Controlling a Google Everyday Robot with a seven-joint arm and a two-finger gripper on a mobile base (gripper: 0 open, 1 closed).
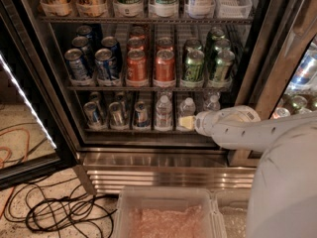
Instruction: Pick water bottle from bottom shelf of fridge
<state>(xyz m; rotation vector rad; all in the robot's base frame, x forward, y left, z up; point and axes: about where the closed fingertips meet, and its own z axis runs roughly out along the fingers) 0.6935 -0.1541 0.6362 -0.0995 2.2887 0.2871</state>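
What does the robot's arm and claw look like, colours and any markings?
The arm is a thick, rounded white casing with a row of small dark dots near the wrist; no loose cables show on it. The claw, at the front of the bottom shelf, is a smaller pale cream tip.

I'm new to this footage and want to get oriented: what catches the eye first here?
The robot's white arm extends from the right, with its gripper at the bottom shelf, just in front of a water bottle. Above, rows of blue, orange and green cans fill the middle rack of the fridge.
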